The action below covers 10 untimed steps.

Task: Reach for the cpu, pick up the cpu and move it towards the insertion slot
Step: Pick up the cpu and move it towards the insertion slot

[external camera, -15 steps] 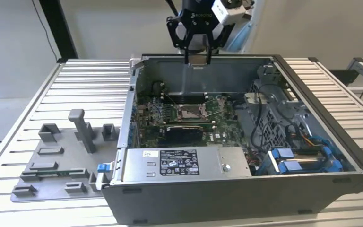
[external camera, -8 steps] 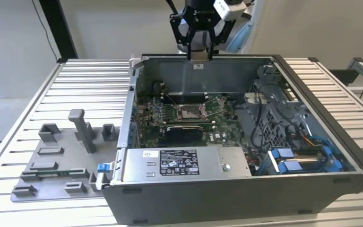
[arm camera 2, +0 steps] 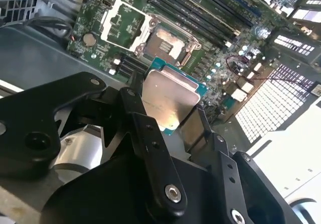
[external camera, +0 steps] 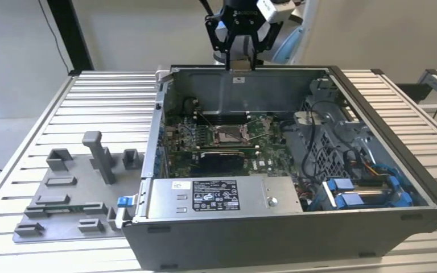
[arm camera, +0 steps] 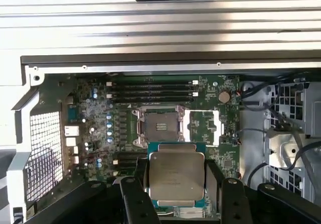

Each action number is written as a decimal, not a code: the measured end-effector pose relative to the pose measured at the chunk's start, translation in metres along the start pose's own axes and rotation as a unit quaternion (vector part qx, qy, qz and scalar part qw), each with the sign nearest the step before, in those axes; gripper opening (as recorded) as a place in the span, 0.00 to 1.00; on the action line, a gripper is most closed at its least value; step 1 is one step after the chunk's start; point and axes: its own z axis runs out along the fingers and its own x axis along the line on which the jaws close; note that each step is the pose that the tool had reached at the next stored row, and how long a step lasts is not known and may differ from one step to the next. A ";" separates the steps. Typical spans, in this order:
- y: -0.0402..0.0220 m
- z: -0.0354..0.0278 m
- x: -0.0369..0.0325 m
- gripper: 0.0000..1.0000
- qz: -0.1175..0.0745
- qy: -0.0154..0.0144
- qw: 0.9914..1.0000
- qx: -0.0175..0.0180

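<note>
Gripper (arm camera: 176, 194) pinches the cpu (arm camera: 176, 178) by two opposite edges, flat face to the camera. In the first wrist view the insertion slot (arm camera: 159, 128) lies at 11 o'clock of the chip, apart.

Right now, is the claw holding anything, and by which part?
Yes: the claw grips the thin square silvery-topped cpu by two opposite edges, above the open computer case.
</note>
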 end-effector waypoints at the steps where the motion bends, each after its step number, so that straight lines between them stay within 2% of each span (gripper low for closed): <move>1: 0.0000 0.0001 0.0000 0.00 0.000 -0.001 1.000 0.000; 10: 0.0000 0.0001 0.0017 0.00 0.000 -0.001 1.000 0.000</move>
